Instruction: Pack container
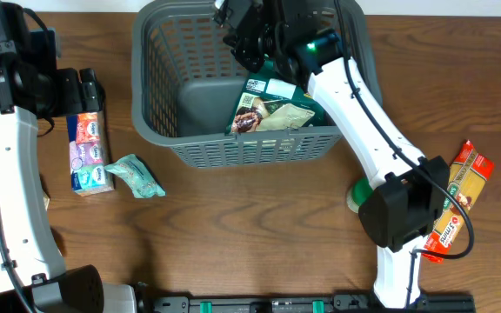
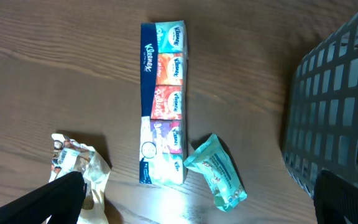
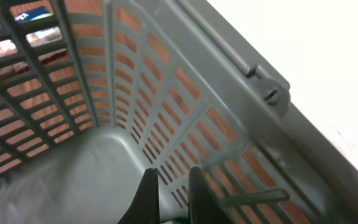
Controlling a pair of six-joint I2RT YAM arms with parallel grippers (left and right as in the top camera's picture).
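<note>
Black fingers of my right end effector sit drawn almost together, with only a thin gap between them. A sliver of green shows at their root, and I cannot tell whether anything is pinched there. They point down inside the basket, close to its slotted wall. The basket stands at the middle of the table's far edge, with a green packet leaning against its near wall.

My worry is that wall. If I swing out sideways, a fingertip could hook a slot. My forearm also crosses the rim, so a careless lift might drag or tip the basket.

My left end effector hangs wide open near the table's left edge, above the tissues. A teal pouch lies against their end, so a sloppy close could nudge it away. The pasta box waits by the right edge.
</note>
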